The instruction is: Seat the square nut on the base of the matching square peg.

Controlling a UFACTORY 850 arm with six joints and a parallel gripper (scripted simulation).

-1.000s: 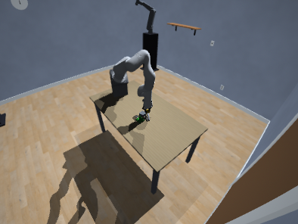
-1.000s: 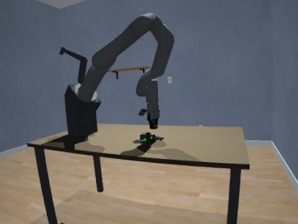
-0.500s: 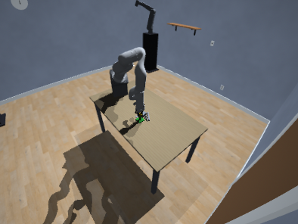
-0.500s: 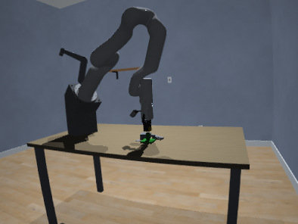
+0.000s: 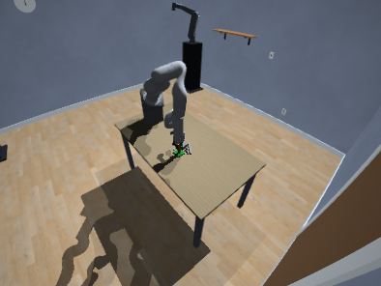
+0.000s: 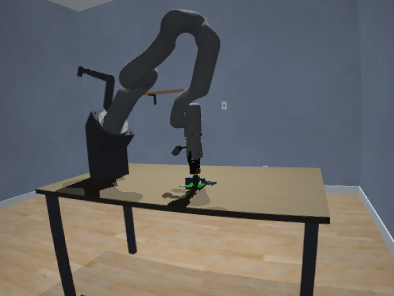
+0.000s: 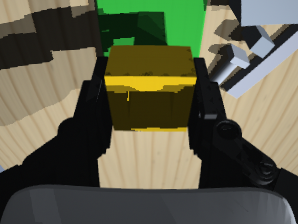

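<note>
While clamped partway, the end effector (image 7: 149, 106) grips the yellow square nut (image 7: 149, 86).

You see the arm (image 6: 190, 60) arch from its dark pedestal (image 6: 102, 150) at the tabletop's (image 6: 270, 192) left end, its fingers (image 6: 194, 172) pointing down just above a green base (image 6: 196, 184) near the tabletop's middle.

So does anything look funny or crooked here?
Nothing looks broken or spilled. The gripper is shut on a yellow block, held straight between the fingers, low over the green base on the table. A grey part lies askew beside the base, which may be normal.
</note>
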